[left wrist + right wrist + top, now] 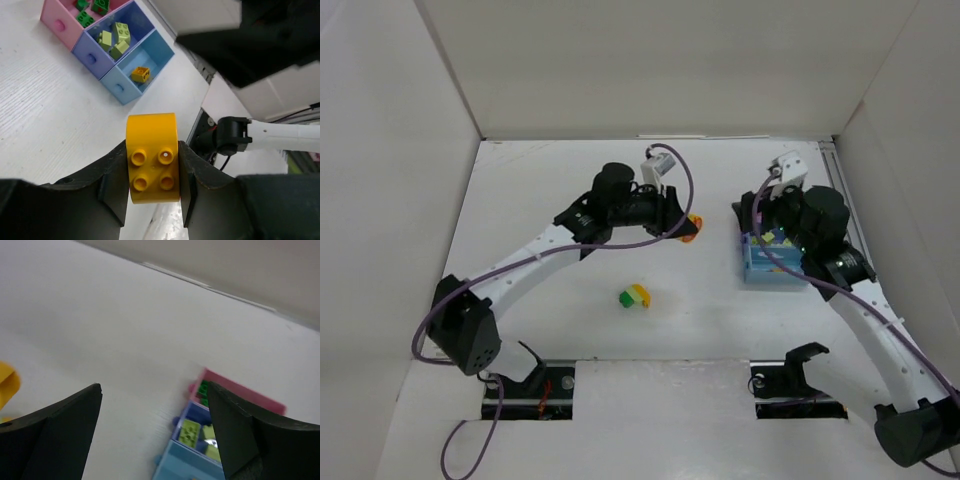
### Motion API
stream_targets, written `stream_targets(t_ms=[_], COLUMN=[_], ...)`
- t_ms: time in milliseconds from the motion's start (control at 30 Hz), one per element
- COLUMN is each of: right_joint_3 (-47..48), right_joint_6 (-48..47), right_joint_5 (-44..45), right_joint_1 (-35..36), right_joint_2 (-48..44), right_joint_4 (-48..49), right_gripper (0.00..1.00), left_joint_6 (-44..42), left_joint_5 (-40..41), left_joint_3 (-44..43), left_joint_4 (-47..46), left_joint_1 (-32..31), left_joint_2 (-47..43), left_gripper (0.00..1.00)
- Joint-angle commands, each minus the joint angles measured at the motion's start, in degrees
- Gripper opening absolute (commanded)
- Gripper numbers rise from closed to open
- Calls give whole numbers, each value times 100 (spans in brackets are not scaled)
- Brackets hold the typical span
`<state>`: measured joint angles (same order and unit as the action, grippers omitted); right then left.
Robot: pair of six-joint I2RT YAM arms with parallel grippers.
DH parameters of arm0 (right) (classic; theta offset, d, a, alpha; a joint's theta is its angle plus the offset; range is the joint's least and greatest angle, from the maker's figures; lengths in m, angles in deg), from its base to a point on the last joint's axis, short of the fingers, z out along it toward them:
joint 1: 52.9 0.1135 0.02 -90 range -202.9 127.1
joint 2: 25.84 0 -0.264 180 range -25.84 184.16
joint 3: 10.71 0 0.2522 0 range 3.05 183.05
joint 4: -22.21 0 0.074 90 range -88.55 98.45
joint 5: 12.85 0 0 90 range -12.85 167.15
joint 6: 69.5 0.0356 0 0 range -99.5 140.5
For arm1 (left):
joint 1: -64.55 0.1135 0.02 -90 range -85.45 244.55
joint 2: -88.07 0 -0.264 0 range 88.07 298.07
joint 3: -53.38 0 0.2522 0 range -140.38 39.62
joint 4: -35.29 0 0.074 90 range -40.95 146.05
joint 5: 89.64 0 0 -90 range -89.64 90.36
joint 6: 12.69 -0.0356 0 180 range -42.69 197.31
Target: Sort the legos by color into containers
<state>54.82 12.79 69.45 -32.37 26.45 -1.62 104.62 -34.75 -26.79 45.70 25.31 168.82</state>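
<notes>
Where the left fingers [112,182] pinch, the yellow lego [152,157] sits — touching both.

**Colour key: worktop, trays, bricks**
The worktop [570,330] is plain white. Of the three joined trays, the pink tray [55,22] contains dark green bricks [84,19], the violet-blue tray [87,52] contains pale yellow-green bricks [114,39], and the light blue tray [120,82] contains one orange-yellow brick [140,74]. The yellow brick [152,157] is flanked by black fingers [112,185]. The loose clump [635,296] near the worktop's middle is green and yellow.
</notes>
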Motion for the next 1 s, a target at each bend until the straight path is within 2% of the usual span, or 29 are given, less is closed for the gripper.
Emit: stream_targets(t_ms=[0,67,100,133,233,333,400,567,733,967], right_joint_3=[631,746,799,852,852,730,677,738,738,738], right_joint_6=[856,1437,1621,1736,1983,2132,2263,2449,2510,2563], right_joint_5=[1857,2438,2893,3037,3214,3275,3380,3556,3609,3662], right_joint_1=[-583,-874,-1024,-1330,-1849,-2070,-2202,-2326,-2326,-2326], right_joint_2=[-123,-61,-61,-61,-61,-166,-228,-228,-281,-386], right_joint_4=[-1004,-1705,-1918,-2068,-2377,-2561,-2631,-2755,-2886,-2887], right_gripper=[91,92,94,95,98,100,100,100,100,100], left_joint_6=[-542,-892,-981,-1060,-1411,-1684,-2228,-2818,-2872,-2924], left_joint_5=[425,732,1143,1330,1604,1657,1709,2385,2325,2114], left_joint_3=[-765,-1153,-1346,-1792,-2480,-3236,-3667,-4502,-5372,-5610], left_joint_4=[88,422,528,772,1055,1170,1241,1311,1513,1285], left_joint_1=[-389,-618,-863,-970,-1277,-1436,-1594,-2016,-2070,-2070], left_joint_2=[449,922,1108,1292,2074,2759,3077,4069,4704,5126], left_gripper=[5,5,5,5,1,0,0,0,0,0])
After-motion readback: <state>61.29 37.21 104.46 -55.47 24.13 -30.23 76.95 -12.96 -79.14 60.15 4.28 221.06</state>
